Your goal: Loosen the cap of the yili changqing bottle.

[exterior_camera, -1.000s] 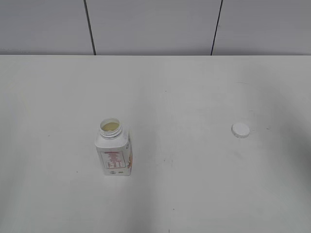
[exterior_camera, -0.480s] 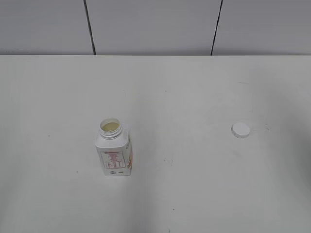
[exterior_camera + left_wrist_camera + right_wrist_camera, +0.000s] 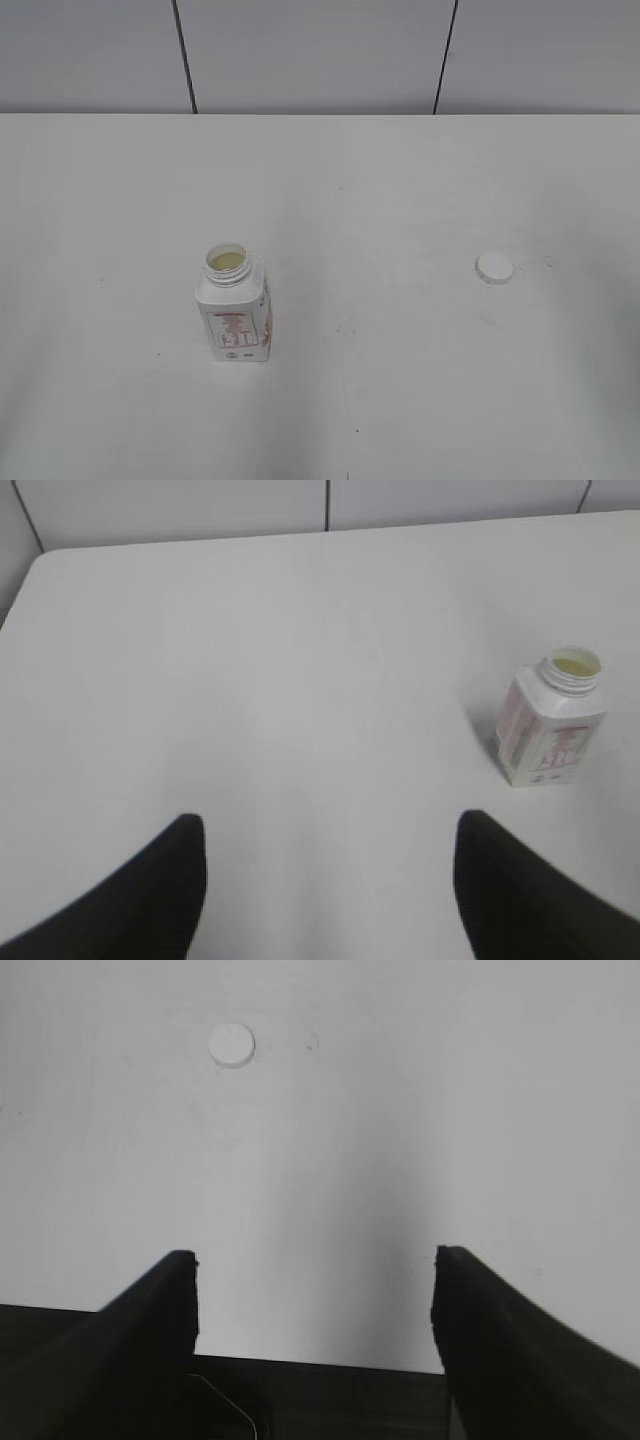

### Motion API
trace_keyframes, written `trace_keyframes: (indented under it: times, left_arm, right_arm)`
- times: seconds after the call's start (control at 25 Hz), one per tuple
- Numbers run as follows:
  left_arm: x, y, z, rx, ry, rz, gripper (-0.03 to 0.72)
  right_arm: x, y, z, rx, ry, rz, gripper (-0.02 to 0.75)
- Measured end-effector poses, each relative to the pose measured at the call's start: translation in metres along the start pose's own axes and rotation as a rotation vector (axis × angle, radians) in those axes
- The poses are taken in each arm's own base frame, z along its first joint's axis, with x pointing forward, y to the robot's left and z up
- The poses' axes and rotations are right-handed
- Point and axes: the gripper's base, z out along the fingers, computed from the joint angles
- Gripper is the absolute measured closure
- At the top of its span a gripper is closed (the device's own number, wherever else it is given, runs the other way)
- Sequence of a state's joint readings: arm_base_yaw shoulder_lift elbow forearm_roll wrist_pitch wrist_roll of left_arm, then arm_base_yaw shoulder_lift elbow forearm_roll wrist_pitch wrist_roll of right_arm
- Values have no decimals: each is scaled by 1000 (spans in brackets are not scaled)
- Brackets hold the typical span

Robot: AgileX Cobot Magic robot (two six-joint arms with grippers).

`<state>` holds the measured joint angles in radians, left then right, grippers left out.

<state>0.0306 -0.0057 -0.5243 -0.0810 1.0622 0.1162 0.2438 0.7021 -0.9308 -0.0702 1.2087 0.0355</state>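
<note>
The yili changqing bottle (image 3: 236, 310) stands upright on the white table, left of centre, with its neck open and yellowish liquid visible inside. It also shows in the left wrist view (image 3: 550, 720) at the right. The white cap (image 3: 494, 267) lies flat on the table far to the right of the bottle, and shows in the right wrist view (image 3: 231, 1044) at the top left. My left gripper (image 3: 330, 825) is open and empty, well back from the bottle. My right gripper (image 3: 315, 1260) is open and empty, back from the cap. Neither gripper shows in the exterior view.
The white table (image 3: 380, 180) runs back to a grey panelled wall (image 3: 320, 50). The table's near edge shows as a dark band in the right wrist view (image 3: 320, 1390).
</note>
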Motion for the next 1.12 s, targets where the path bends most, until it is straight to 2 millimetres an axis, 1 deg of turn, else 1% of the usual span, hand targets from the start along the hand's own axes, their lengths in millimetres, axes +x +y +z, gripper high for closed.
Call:
trace_keyframes:
  times: [0.2,0.36,0.56,0.6,0.92,1.12]
  left_arm:
    - [0,0,-1,104,-7,43,211]
    - [0,2,-1,99,-6,29,211]
    - [1,2,-1,82,-4,18,211]
    - [1,2,-1,82,-4,17,211]
    - [1,2,-1,82,-4,16,211]
    - [1,2,-1,82,-4,16,216]
  right_arm:
    - [25,0,7,-2,-39,-11,163]
    - [49,1,16,-3,-70,-14,163]
    - [90,3,37,-14,-30,-14,163]
    - [95,3,37,-20,-35,-18,163]
    - [120,3,12,-41,-266,-11,163]
    - [135,2,-1,-41,-395,-5,163]
